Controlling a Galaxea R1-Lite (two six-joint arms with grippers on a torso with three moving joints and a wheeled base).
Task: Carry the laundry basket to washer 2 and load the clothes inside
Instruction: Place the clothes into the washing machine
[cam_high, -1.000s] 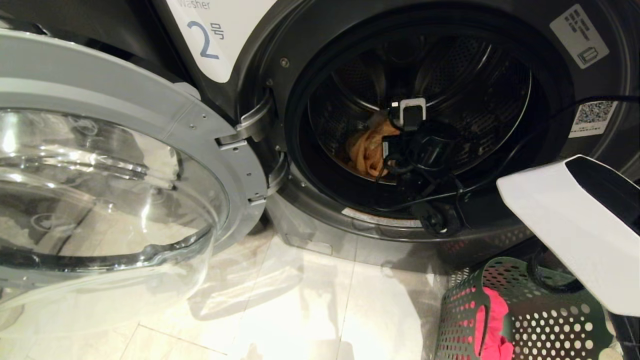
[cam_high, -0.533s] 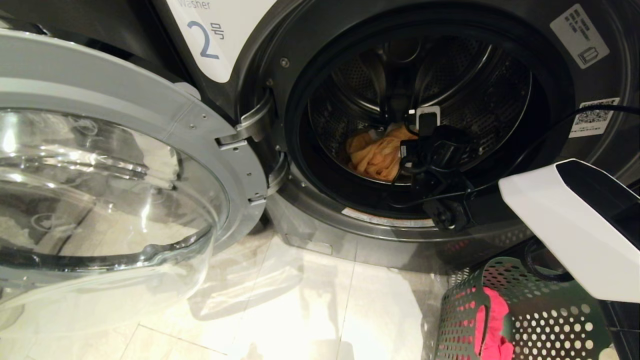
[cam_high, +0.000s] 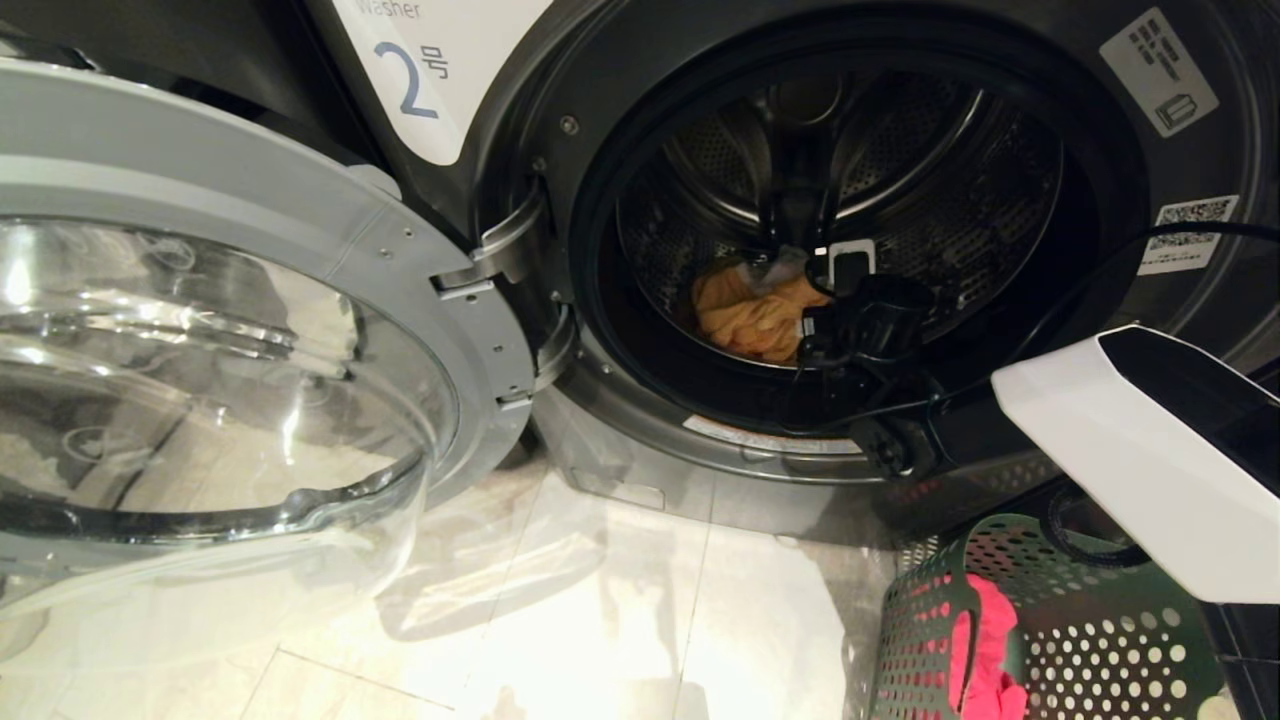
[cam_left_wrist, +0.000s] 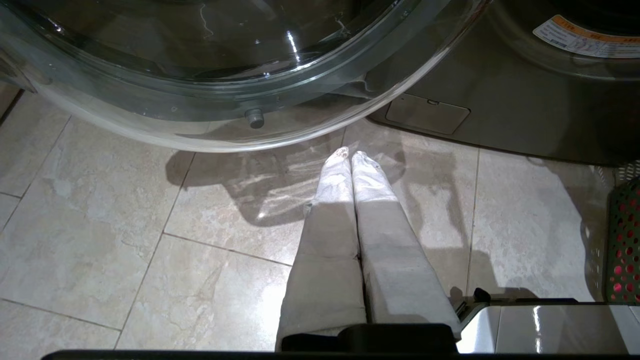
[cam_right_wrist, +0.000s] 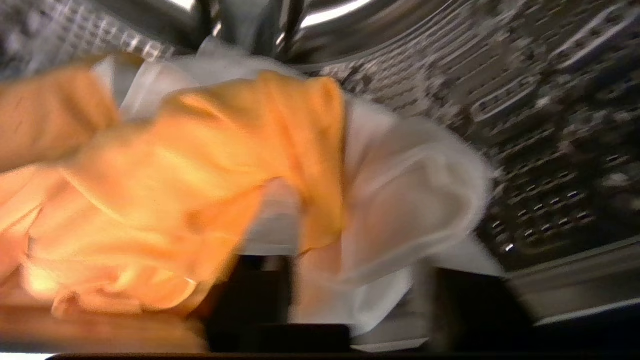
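The open glass door of washer 2 fills the left of the head view, swung out over the tiled floor; the white label with a blue "2" sits beside the hinge. Below that door, seen only in the left wrist view, the left gripper hangs over the tiles with its pale fingers pressed together, holding nothing.

Right of the hinge, the drum stands open. At its bottom lies a yellow-orange garment, and a scrap of white cloth shows just behind it. The right wrist view shows more: the white garment lies under and beside the orange one, both blurred against the perforated drum wall.

The right gripper reaches into the drum, just beside the orange cloth. Its dark fingers appear spread in the right wrist view, though blur and cloth hide their tips, and I cannot tell whether any fabric is still caught.

At the far right, the laundry basket stands on the floor before the washer, cut off by the frame and partly covered by the white arm. A red-pink garment hangs inside it.
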